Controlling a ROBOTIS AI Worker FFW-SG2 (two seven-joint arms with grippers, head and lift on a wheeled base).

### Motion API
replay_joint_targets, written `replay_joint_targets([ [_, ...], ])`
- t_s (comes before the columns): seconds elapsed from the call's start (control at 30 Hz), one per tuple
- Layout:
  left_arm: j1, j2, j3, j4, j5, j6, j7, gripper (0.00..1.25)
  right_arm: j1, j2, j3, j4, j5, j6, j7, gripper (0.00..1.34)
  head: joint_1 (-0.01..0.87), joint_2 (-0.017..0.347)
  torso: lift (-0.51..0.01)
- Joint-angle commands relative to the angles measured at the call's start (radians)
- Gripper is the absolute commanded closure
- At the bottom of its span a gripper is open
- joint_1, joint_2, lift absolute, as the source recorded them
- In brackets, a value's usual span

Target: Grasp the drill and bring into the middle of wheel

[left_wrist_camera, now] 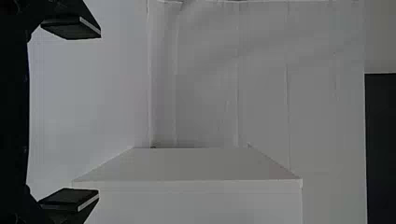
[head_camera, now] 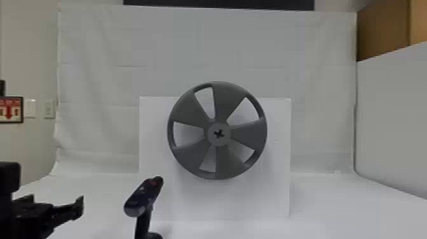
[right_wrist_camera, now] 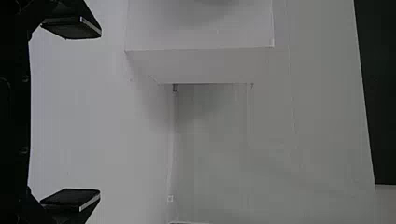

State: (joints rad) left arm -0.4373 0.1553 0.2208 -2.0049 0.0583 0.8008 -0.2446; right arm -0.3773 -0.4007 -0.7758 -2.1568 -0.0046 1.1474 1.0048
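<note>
Lower left in head view: L gripper [head_camera: 57, 201], fingers spread. Slide in level w/ handle [head_camera: 144, 222] of pistol-grip drill [head_camera: 142, 197], upright at bottom, L of ctr; straddle fully, then squeeze evenly to avoid tipping. Lift before heading for five-spoke wheel [head_camera: 222, 141], approx. mid-frame. In right wrist view: R gripper [right_wrist_camera: 100, 113], also spread.
</note>
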Motion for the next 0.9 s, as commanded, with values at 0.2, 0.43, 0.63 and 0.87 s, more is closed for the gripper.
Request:
replay_joint_targets([
  [0.2,-0.001,0.004,0.005,0.001,-0.011,0.012,-0.004,0.08,-0.002,-0.001,-0.002,0.000,-0.005,0.000,0.000,0.10,0.000,0.000,-0.406],
  [0.43,0.003,0.004,0.006,0.001,-0.008,0.029,-0.012,0.08,-0.005,-0.003,-0.007,-0.002,-0.009,0.000,0.000,0.10,0.000,0.000,-0.406],
  [0.63,0.003,0.004,0.002,0.001,-0.006,0.038,-0.015,0.08,-0.002,-0.013,-0.008,-0.003,-0.018,0.000,0.000,0.10,0.000,0.000,-0.406],
  [0.87,0.003,0.004,-0.001,0.001,-0.006,0.040,-0.015,0.08,-0.003,-0.015,-0.016,-0.008,-0.025,0.000,0.000,0.10,0.000,0.000,-0.406],
])
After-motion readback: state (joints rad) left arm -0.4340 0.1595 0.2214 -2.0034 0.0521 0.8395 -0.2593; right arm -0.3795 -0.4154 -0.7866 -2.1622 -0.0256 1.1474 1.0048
